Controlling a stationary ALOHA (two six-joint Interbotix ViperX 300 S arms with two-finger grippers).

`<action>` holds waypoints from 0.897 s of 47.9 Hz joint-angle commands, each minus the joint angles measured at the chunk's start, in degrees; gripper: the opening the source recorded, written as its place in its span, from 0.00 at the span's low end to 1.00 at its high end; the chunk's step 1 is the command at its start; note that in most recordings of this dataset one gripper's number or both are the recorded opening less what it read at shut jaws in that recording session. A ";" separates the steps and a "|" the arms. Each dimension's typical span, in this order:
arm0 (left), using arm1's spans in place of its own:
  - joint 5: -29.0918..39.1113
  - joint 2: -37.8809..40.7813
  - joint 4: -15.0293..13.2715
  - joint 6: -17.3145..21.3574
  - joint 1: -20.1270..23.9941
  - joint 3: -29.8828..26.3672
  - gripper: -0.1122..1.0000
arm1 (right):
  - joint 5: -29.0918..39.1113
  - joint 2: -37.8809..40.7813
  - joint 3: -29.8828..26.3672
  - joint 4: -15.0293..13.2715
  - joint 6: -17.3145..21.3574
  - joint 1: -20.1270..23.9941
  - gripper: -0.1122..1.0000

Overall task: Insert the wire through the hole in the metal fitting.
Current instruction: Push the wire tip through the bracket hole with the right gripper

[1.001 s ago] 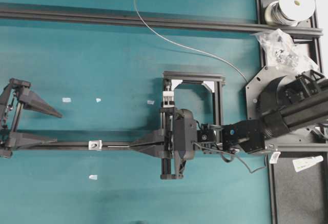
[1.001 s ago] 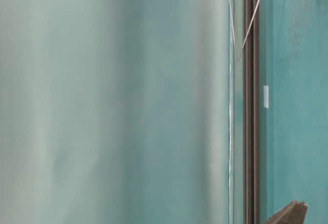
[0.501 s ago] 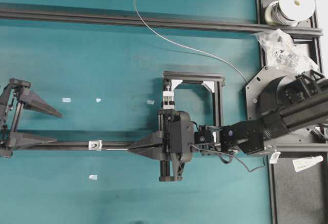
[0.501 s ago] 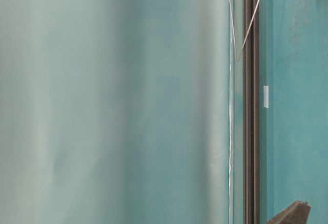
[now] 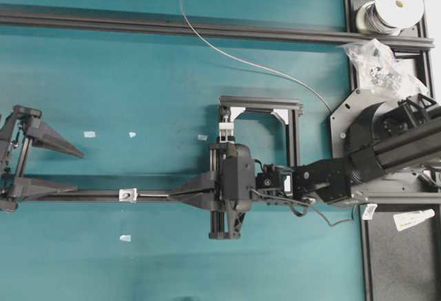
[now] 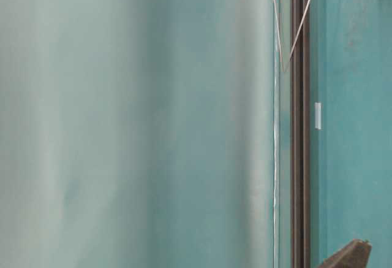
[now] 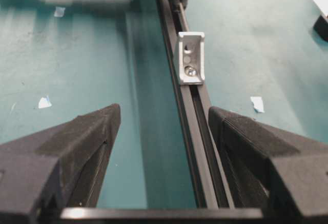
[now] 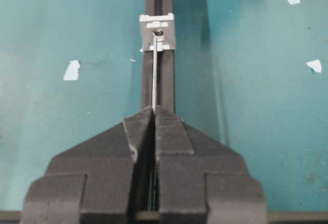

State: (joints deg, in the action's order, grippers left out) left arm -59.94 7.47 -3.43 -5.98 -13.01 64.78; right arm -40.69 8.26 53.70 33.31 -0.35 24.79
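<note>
Between the left gripper [image 5: 41,170] and the right gripper [image 5: 180,193] the black rail [image 5: 89,195] lies bare except for the metal fitting [image 5: 127,194] sitting on it; the wire [image 8: 154,75] spans the short gap from the pinched right fingertips to the fitting (its tip at the hole [image 8: 159,32]); the open left jaws straddle the rail; teal table [image 5: 138,80] toward the far edge holds paper scraps [image 5: 89,134], a second black rail and a loose pale cable; a black frame [image 5: 260,132] crowds the right gripper's far side.
</note>
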 commanded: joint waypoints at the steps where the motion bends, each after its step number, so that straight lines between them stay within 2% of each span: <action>1: 0.00 -0.62 -0.18 0.09 0.18 -0.53 0.95 | 0.53 -1.32 -1.14 0.09 -0.09 -0.35 0.10; 43: 0.35 -0.62 -0.18 0.26 0.44 -0.62 0.95 | 0.97 -1.23 -1.76 -0.18 -0.53 -1.05 0.10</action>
State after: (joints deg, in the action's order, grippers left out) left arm -59.50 7.47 -3.52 -5.80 -12.74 64.69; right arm -39.46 8.26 52.91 33.22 -0.79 23.99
